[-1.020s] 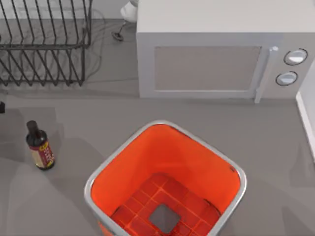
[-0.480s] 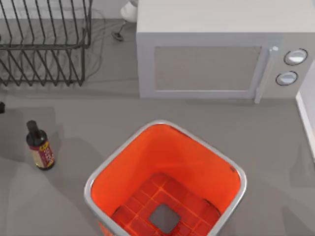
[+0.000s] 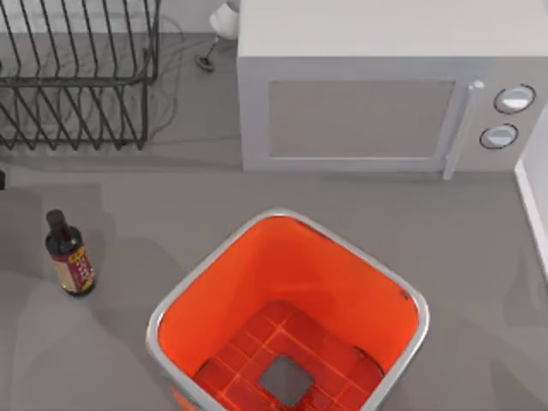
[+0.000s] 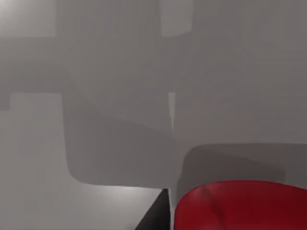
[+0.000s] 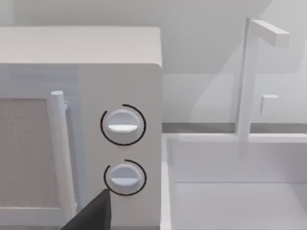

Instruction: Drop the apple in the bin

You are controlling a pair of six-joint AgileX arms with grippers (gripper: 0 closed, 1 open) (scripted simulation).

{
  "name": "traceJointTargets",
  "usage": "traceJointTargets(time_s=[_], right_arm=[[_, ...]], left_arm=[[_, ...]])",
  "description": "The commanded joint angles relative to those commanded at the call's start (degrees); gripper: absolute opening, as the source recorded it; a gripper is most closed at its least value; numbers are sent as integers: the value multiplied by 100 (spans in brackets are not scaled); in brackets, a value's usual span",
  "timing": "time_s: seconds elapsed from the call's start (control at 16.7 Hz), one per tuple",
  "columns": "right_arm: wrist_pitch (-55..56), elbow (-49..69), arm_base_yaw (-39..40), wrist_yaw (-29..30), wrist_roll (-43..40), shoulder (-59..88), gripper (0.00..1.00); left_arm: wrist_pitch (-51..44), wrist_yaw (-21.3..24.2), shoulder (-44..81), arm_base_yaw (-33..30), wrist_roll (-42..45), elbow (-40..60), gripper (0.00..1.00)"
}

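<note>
Orange-walled bin [image 3: 224,295] — gridded floor bare

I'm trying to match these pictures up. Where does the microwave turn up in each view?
Top view: the microwave stands at the far side of the table, right of centre.
Left wrist view: here instead the red apple, close up against grey surfaces.
Right wrist view: the microwave seen close from the front, at its knob end.
Shared landmark: its two round knobs, beside the vertical door handle.

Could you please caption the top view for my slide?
Open orange-red bin below a closed microwave, dark bottle standing at left.
</note>
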Motion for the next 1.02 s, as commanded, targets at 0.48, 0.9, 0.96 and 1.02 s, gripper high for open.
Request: traceJointTargets(time_s=[0.48, 0.9, 0.96, 1.02], right_arm=[[0, 0, 0, 0, 0, 0, 100], [0, 0, 0, 0, 0, 0, 100], [0, 0, 0, 0, 0, 0, 100], [0, 0, 0, 0, 0, 0, 100]], left_arm=[[-2519, -5, -505, -24, -16, 1835, 0], [-2965, -10, -682, -15, -18, 2240, 0], [-2966, -11, -682, -24, -15, 2240, 0], [-2972, -19, -683, -85, 6, 2242, 0]])
